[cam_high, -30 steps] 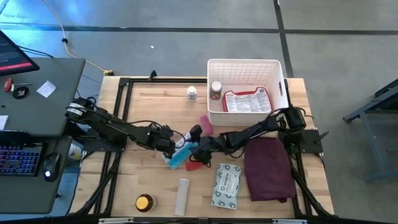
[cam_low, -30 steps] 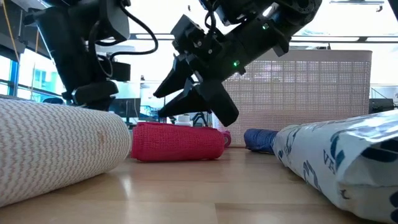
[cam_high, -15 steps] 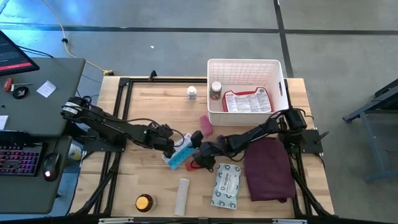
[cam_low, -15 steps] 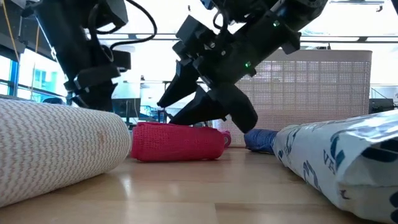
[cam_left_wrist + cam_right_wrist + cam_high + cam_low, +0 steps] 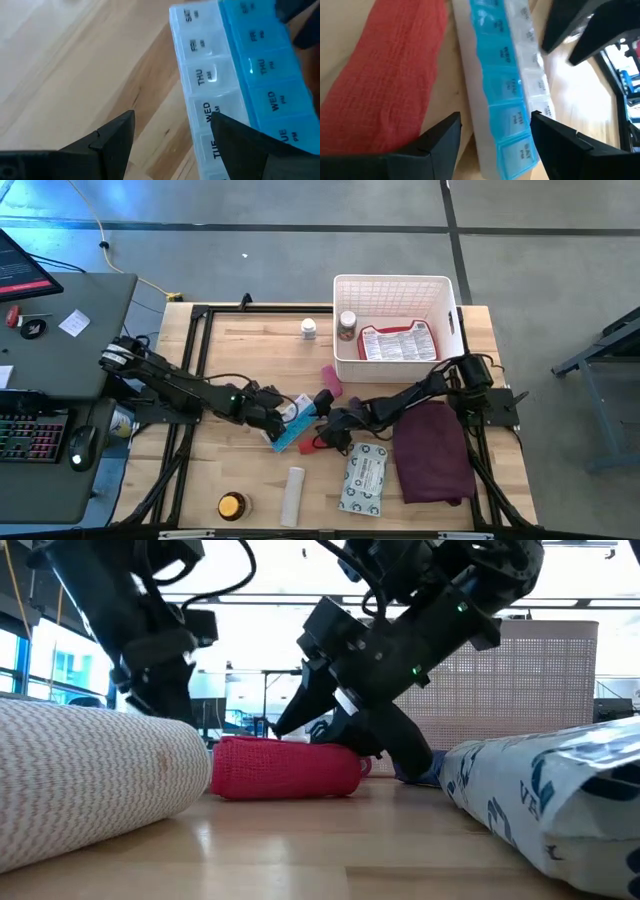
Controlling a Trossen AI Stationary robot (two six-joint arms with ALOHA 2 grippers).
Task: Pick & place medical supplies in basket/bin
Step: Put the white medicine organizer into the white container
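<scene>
A: Where is the weekly pill organizer [image 5: 291, 425]?

B: Flat on the counter [image 5: 240, 350], mid-table, beside a red bandage roll [image 5: 385, 75].

A: And the 2 grippers?

B: Left gripper [image 5: 165, 135] is only partly over it and right gripper [image 5: 495, 130] straddles it, jaws open, gripping nothing.

A: Best approach?

B: Probably 1 arm closes across its width, then carries it to the white basket [image 5: 345, 285].

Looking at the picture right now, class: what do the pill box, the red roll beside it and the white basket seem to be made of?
Pill box: likely glossy, see-through plastic; blue and clear lids with printed day names.
Red roll: probably woven crepe bandage; matte, crinkled weave shows.
Basket: seemingly moulded white plastic; fine lattice walls.
</scene>
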